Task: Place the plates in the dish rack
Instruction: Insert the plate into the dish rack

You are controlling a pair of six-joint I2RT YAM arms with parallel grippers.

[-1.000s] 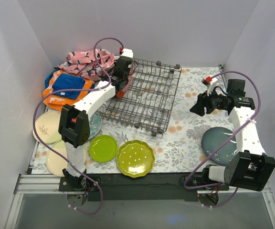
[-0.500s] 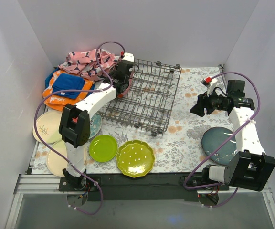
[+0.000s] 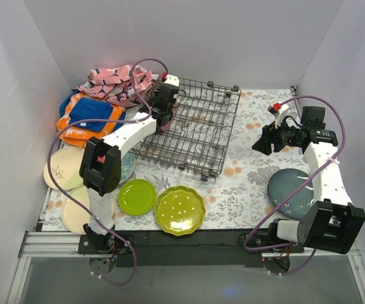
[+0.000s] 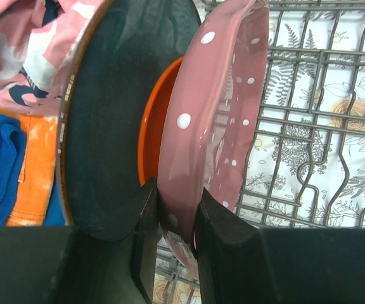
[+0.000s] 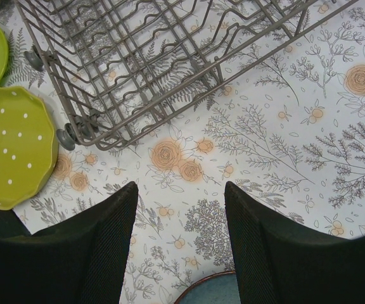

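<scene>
My left gripper (image 4: 176, 202) is shut on the upper rim of a pink white-dotted plate (image 4: 214, 126), which stands on edge at the left rear of the dish rack (image 3: 195, 126). Right behind it stand an orange plate (image 4: 154, 139) and a dark blue-grey plate (image 4: 113, 114), also upright. My right gripper (image 5: 181, 190) hangs open over the flowered table cover, right of the rack, holding nothing. A blue-grey plate (image 3: 290, 189) lies flat at the right. Two lime green plates (image 3: 137, 196) (image 3: 180, 209) lie near the front, and cream plates (image 3: 62, 168) at the left.
Folded cloths, pink (image 3: 109, 82) and orange with blue (image 3: 84, 117), are piled at the back left beside the rack. White walls close in the left, back and right sides. The left arm's cable (image 3: 141, 66) loops over the rack's rear corner.
My left gripper has edged slightly along the rack's left rear with the pink plate still in its grip. The right arm has not moved.
</scene>
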